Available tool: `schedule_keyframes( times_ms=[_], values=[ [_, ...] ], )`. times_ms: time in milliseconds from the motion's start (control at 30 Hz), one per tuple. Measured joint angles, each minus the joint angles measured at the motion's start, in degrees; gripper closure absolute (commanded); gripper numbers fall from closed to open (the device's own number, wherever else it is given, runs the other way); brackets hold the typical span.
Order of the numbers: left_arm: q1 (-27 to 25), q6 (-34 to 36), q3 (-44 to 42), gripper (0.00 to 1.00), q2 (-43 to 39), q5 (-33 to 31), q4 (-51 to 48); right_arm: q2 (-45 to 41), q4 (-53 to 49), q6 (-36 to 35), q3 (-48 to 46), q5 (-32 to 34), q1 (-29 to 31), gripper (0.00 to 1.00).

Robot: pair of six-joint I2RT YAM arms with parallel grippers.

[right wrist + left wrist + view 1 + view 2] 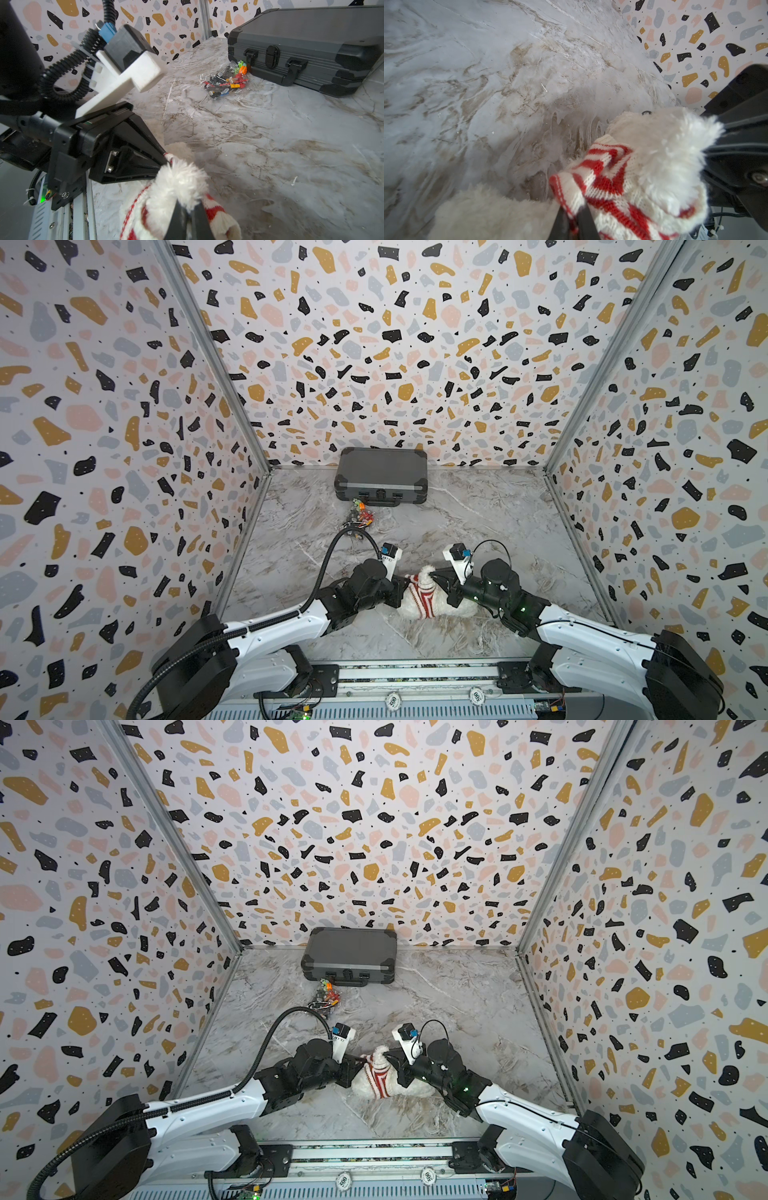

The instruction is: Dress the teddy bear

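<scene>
The fluffy white teddy bear (409,611) (362,1088) lies on the marble table between my two grippers, at the front middle in both top views. A red-and-white striped knitted sweater (422,599) (376,1079) covers part of it. My left gripper (572,207) (402,587) is shut on a fold of the sweater (604,178), with knit between its fingers. My right gripper (188,204) (434,574) is shut on a tuft of the teddy bear's white fur (178,178), beside a sweater sleeve (214,212). The bear's face is hidden.
A grey hard case (380,479) (311,41) stands against the back wall. In front of it lies a clear bag of small colourful parts (359,516) (225,83). Patterned walls close in three sides, and a metal rail (415,672) runs along the front edge.
</scene>
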Motion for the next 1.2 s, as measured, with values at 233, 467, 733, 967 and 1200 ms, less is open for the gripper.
schedule_keyframes(
  times_ms=[233, 467, 733, 967, 1200],
  values=[
    [0.04, 0.74, 1.86, 0.84, 2.16, -1.07, -0.79, 3.34, 2.93, 0.94, -0.31, -0.9, -2.43, 1.0],
    [0.04, 1.79, 3.54, 0.84, 4.37, -1.77, -1.07, 5.22, 5.49, 1.44, -1.16, -2.23, -5.46, 1.0],
    [0.24, 2.03, 4.2, 0.82, 5.44, -2.6, -1.07, 6.88, 7.3, 1.42, -1.55, -2.8, -6.88, 1.0],
    [1.33, 2.08, 4.63, 0.73, 6.36, -2.86, -0.85, 7.74, 8.98, 1.31, -2.91, -2.6, -8.41, 1.0],
    [2.19, 2.27, 5.38, 0.71, 6.6, -3.32, -0.74, 9.22, 10.62, 1.18, -3.96, -2.34, -10.88, 0.98]
  ],
)
